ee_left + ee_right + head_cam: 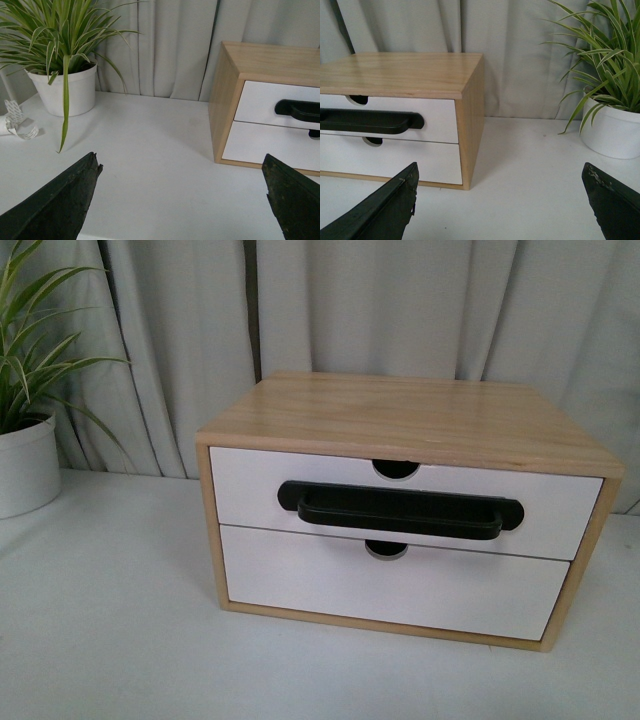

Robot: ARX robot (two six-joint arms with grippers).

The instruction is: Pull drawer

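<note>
A light-wood cabinet (400,410) stands on the white table, holding two white drawer fronts. The upper one is the drawer (250,485), with a long black bar handle (400,508) and a semicircular notch (396,469); it sits flush and closed. Neither arm shows in the front view. In the left wrist view my left gripper (182,175) is open over bare table, the drawer (260,102) ahead and to one side. My right gripper (500,180) is also open and empty, near the cabinet's corner, with the handle (370,121) partly in view.
Below the drawer is a plain white drawer front (390,585) with no handle. A potted plant in a white pot (25,465) stands at the far left; another white pot (612,130) shows in the right wrist view. Grey curtains (400,300) hang behind. Crumpled tape (17,125) lies near the left pot.
</note>
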